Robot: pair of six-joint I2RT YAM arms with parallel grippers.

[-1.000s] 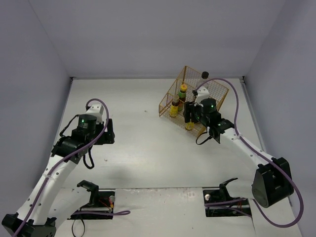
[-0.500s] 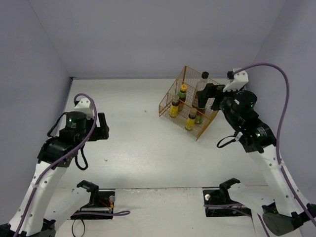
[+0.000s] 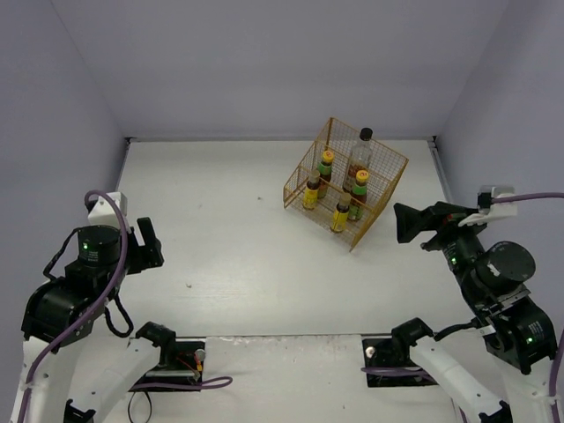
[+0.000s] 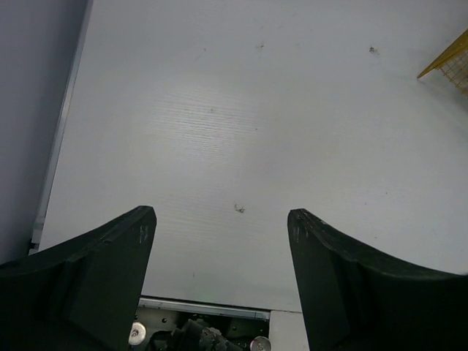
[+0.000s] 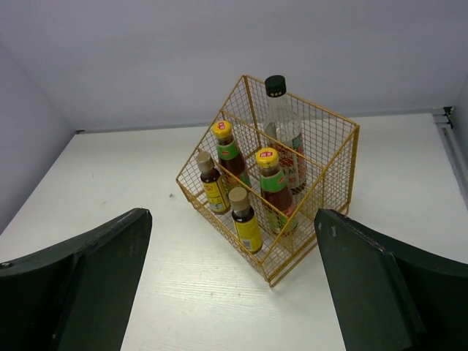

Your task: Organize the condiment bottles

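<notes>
The left gripper (image 4: 221,219) hangs open and empty, drawn back toward its near corner. All five condiment bottles (image 5: 272,183) stand in the wire rack (image 5: 330,140). The right gripper (image 3: 404,222), open and empty, has backed away from the rack, so the sorting looks finished.

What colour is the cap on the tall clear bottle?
Black; the cap shows best in the right wrist view.

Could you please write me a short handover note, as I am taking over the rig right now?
Grippers: left gripper open, empty, over the table; right gripper open, empty, apart from the rack.
In the rack: tall clear bottle at the back, two orange-capped bottles, two short bottles in front.
Done: all five are racked.
Left: probably nothing; check the sorting.
</notes>
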